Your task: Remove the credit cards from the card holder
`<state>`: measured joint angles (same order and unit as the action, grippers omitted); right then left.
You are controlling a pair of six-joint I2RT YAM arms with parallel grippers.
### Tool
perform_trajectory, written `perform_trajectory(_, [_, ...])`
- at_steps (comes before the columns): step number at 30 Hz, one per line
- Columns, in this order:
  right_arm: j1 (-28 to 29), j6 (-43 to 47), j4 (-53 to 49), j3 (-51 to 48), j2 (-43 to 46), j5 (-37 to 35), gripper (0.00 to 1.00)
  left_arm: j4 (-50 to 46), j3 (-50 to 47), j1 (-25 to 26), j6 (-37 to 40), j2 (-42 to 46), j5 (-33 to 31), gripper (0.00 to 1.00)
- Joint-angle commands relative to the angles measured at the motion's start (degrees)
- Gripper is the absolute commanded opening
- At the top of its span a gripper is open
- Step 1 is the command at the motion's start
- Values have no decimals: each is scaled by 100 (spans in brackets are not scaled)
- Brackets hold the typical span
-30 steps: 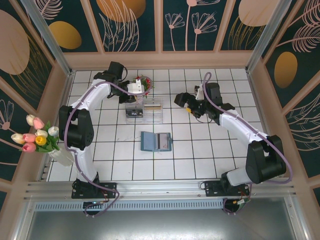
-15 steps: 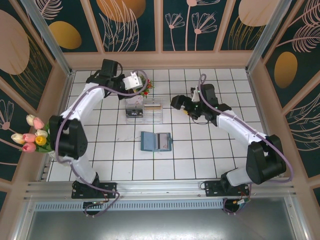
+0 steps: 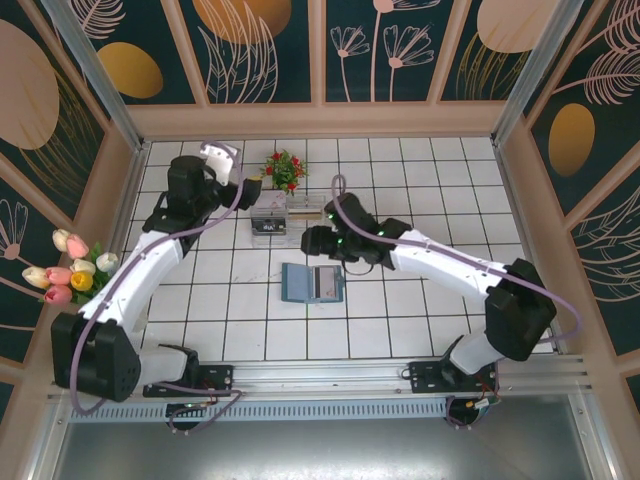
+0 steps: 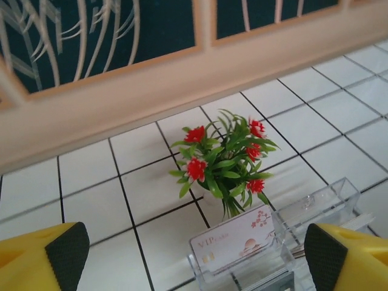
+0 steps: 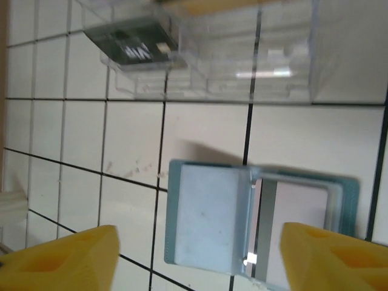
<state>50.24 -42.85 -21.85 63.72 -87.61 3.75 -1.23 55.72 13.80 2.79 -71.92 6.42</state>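
Now, across the white tiled worktop (image 3: 400, 330), my right claw (image 3: 318, 243) has swung in from the right side and hangs just past the far edge of the card holder (image 3: 312, 283), which lies open near the middle. Its jaws stand apart with nothing between them. My left claw (image 3: 218, 152) has backed away from the clear rack (image 3: 285, 222) toward the far-left corner and spread wide, empty. I take it one card was just delivered and the next pull falls to my right. A VIP card (image 4: 233, 245) and a dark card (image 5: 130, 39) stand in the rack. How many credit cards (image 5: 297, 230) remain in the slots I cannot tell, and my right fingertips are cut off at the picture's edge.
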Motion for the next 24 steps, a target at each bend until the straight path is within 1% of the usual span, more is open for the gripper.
perform_trajectory(1, [401, -367, -397, 236, -343, -434, 66, 244, -384, -29, -1284, 397, -903, 92])
perform_trajectory(2, [543, -410, -407, 289, -443, -435, 66, 141, -469, -31, -1379, 468, -1044, 94])
perform_trajectory(3, [627, -473, -440, 349, -565, -436, 66, 92, -569, -36, -1506, 543, -1184, 99])
perform_trajectory(7, [734, -706, -599, 519, -1050, -637, 65, 178, -975, -39, -1893, 820, -1388, 99])
perform_trajectory(10, [690, -824, -616, 571, -1331, -696, 64, 193, -1089, -34, -2359, 949, -1955, 99])
perform_trajectory(11, [657, -855, -619, 588, -1400, -707, 64, 81, -1049, -38, -2568, 928, -2208, 99])
perform_trajectory(12, [629, -887, -626, 589, -1451, -708, 64, -86, -962, -36, -2725, 877, -2331, 99])
perform_trajectory(13, [574, -906, -628, 580, -1485, -710, 64, -301, -818, -33, -2831, 784, -2292, 99])
perform_trajectory(15, [469, -941, -654, 531, -1532, -704, 63, -722, -486, -37, -2835, 532, -1932, 99])
perform_trajectory(16, [416, -950, -655, 491, -1536, -721, 63, -779, -401, -44, -2839, 434, -1665, 99])
perform_trajectory(18, [319, -945, -671, 401, -1508, -739, 62, -821, -407, -40, -3160, 299, -1203, 99])
perform_trajectory(21, [185, -924, -663, 246, -1426, -738, 61, -1266, -168, -38, -3295, -89, -331, 99])
perform_trajectory(24, [47, -875, -544, 27, -1333, -573, 55, -1542, -33, -28, -3498, -461, 276, 98])
